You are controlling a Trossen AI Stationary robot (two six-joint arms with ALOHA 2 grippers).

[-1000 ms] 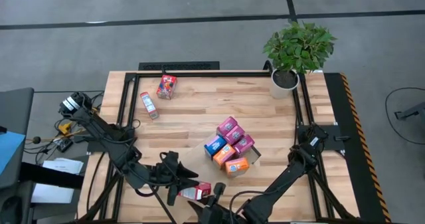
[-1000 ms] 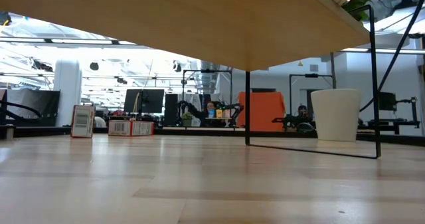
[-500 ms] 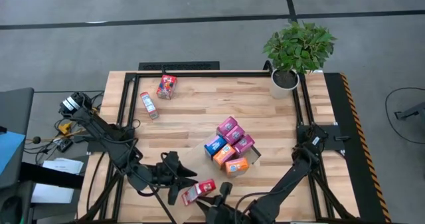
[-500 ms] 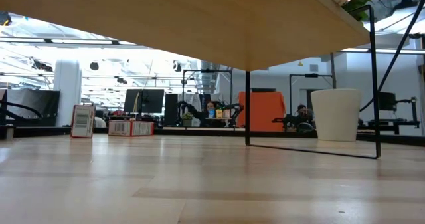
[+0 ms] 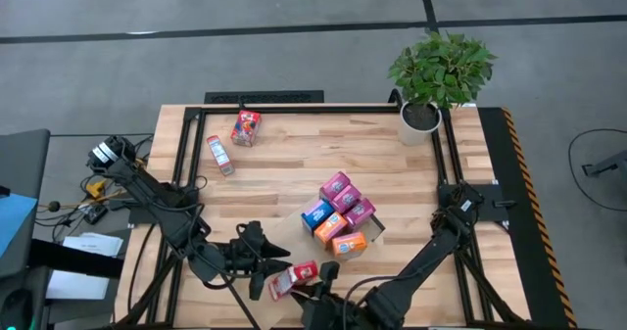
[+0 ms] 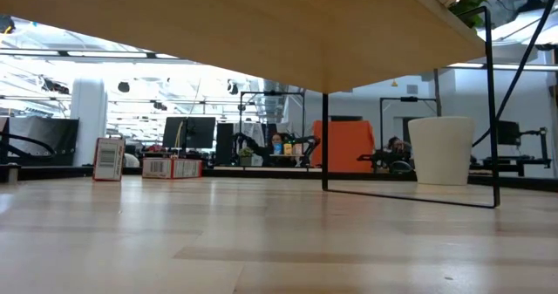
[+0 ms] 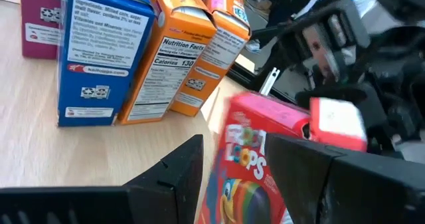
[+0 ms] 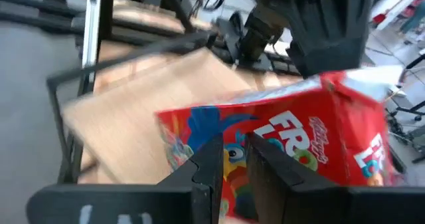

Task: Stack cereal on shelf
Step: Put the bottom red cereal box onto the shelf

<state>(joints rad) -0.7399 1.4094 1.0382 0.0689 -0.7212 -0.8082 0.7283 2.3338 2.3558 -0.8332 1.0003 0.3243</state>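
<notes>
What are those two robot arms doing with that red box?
Both arms meet at the near edge of the shelf. The right gripper holds one red cereal box, with the left gripper open beside it, like a handover. Six more boxes sit bunched in the middle of the shelf, and two others lie at the far left. A potted plant stands at the back corner.

Left gripper (image 7: 242,177) is open, red cereal box (image 7: 255,161) just beyond its dark fingers (image 7: 172,174), box tilted. Beyond it stand blue box (image 7: 99,51), two orange boxes (image 7: 176,48), magenta box (image 7: 40,18), side by side on pale wood board (image 7: 26,131).
</notes>
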